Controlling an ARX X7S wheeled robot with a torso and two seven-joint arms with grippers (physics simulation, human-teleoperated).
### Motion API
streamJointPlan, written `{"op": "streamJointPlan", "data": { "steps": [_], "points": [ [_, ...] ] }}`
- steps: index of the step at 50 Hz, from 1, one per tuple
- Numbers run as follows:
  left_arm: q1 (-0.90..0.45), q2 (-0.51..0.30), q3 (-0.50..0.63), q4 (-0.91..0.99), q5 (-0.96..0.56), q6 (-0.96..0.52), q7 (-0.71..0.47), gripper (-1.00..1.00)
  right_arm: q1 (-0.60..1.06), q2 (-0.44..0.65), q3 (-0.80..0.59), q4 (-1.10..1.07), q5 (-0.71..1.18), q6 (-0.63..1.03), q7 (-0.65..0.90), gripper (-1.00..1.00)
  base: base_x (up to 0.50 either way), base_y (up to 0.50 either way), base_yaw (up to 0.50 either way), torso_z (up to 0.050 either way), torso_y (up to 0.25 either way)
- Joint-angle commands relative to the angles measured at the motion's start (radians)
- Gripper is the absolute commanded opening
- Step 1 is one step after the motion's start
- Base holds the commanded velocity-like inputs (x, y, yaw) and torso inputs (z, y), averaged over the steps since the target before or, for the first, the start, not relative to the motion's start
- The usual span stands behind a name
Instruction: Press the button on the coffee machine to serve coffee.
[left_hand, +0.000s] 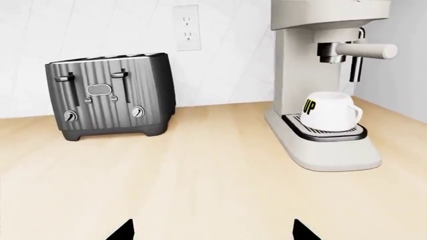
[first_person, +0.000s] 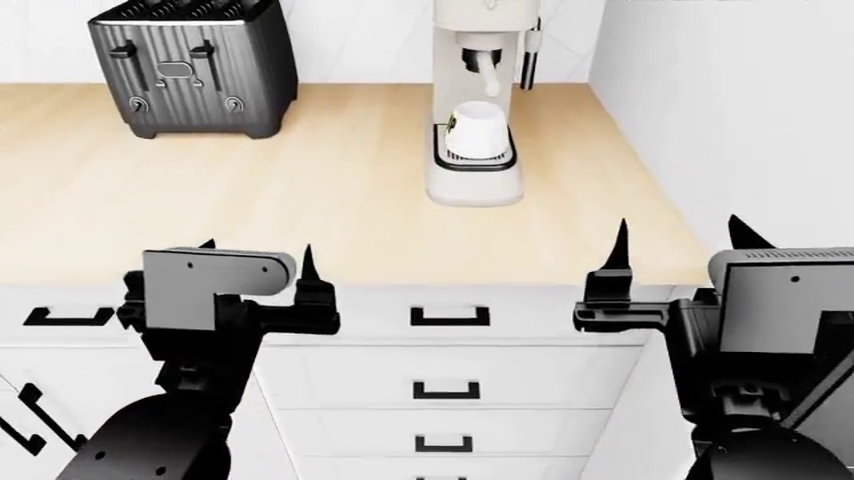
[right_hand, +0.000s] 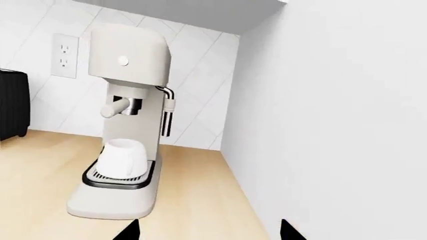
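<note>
The coffee machine stood at the far right of the wooden surface, close to the side wall, with a white cup upside down on its black-rimmed drip tray beneath the spout. The button, a small round disc, sat high on the front of the boxy head and showed plainly only in the right wrist view; the left wrist view cut the head off above the spout, and the head view looked down on the top and showed no clear button. It looked like a rigid part calling for a straight, light push from one fingertip rather than any grasp, and the tall, narrow machine could probably rock or slide back under a hard shove. Both arms hovered at the surface's near edge, well apart from the machine: the left pincer and the right pincer each had their fingers spread, holding nothing. A black toaster stood at the far left below a wall outlet. Drawer fronts filled the space below.
</note>
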Motion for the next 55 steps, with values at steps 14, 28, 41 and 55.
{"op": "streamJointPlan", "data": {
  "steps": [14, 28, 41, 55],
  "points": [
    [-0.013, -0.009, -0.022, 0.023, -0.023, -0.028, 0.012, 1.0, 0.038, 0.045, 0.05, -0.072, 0.012, 0.114, -0.028, 1.0, 0.17, 0.0, 0.0, 0.0, 0.0],
    [0.002, -0.013, -0.022, 0.004, -0.027, 0.003, 0.009, 1.0, 0.035, 0.047, 0.016, -0.048, 0.018, 0.095, -0.025, 1.0, 0.23, 0.05, 0.0, 0.0, 0.0],
    [0.006, -0.019, -0.022, 0.012, -0.038, 0.001, 0.005, 1.0, 0.043, 0.068, 0.048, -0.081, 0.027, 0.131, -0.031, 1.0, 0.25, 0.15, 0.0, 0.0, 0.0],
    [0.01, -0.019, -0.021, 0.014, -0.046, 0.002, -0.005, 1.0, 0.037, 0.073, 0.063, -0.077, 0.039, 0.123, -0.036, 1.0, 0.22, 0.02, 0.0, 0.0, 0.0]
  ]
}}
